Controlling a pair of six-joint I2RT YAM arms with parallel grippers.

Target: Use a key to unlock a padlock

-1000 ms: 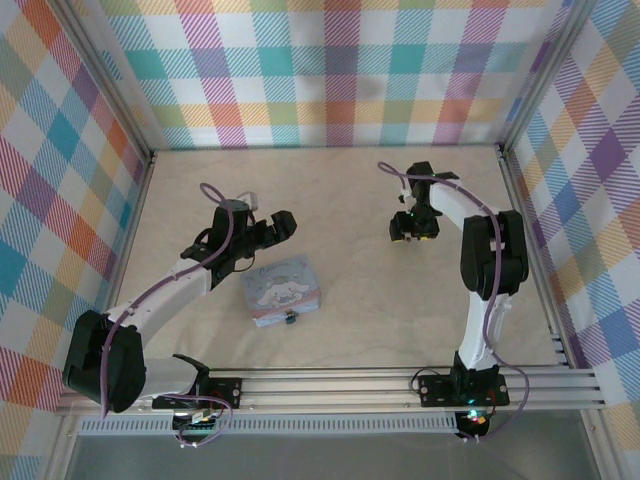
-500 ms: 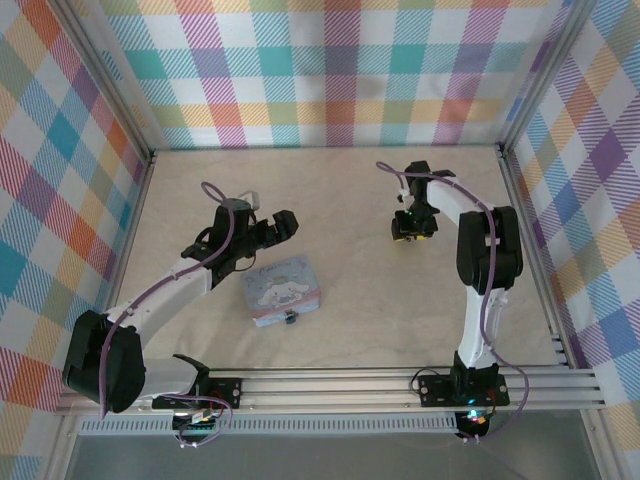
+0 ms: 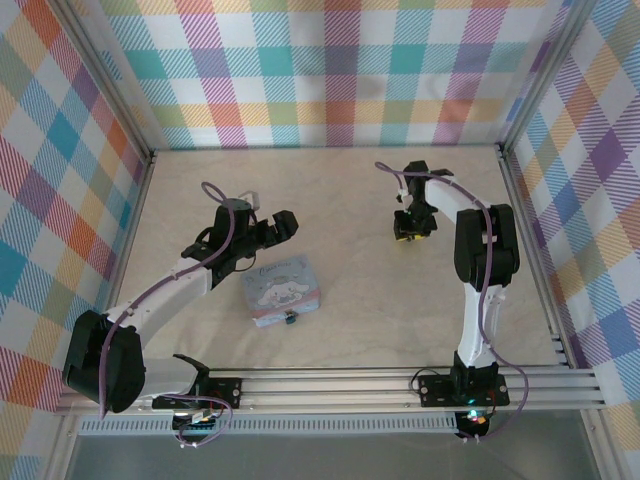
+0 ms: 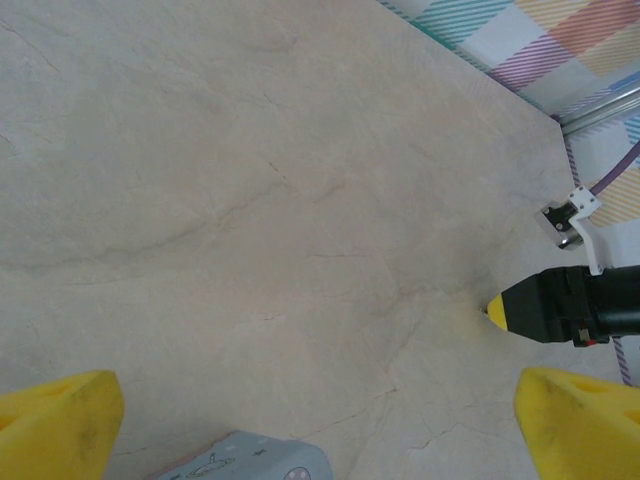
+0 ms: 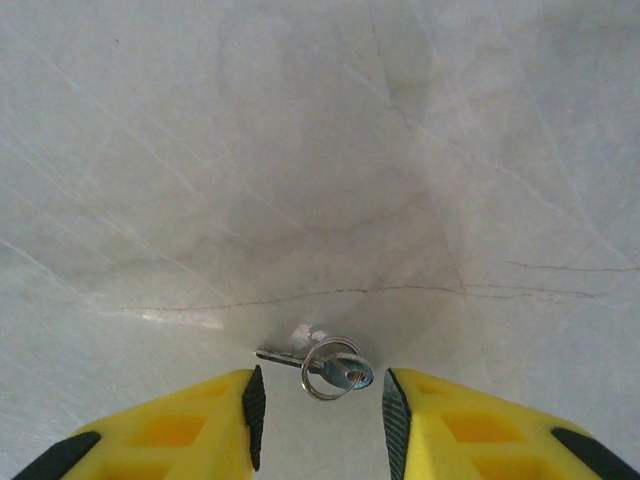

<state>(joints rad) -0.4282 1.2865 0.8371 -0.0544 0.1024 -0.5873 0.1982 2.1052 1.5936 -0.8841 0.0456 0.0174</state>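
Right gripper (image 5: pixel 320 400) sits low over the table (image 3: pixel 350 200), right of centre and toward the far side. Its jaws are partly open and straddle the key (image 5: pixel 300 357). There is a visible gap on each side, so nothing is gripped yet. In the right wrist view the key lies flat just ahead of the yellow fingers (image 5: pixel 180 425), centred between them. Its long axis runs roughly finger to finger, with the blade toward the left-hand finger and the head with its split ring (image 5: pixel 309 382) toward the other. Judgement: the jaws would close along the key's length rather than across its flats, and the key sits near the fingertips, so the pinch may be shallow. Left gripper (image 3: pixel 279 226) hovers fully open and empty just beyond the far edge of the pale blue tin (image 3: pixel 282 288). The padlock (image 3: pixel 289 319) is at the tin's near edge, just beside or touching it; contact cannot be resolved. It lies well apart from the key, and the left arm is the nearer one to it. Markings: a cartoon figure on the tin lid; no brand or writing is legible anywhere.
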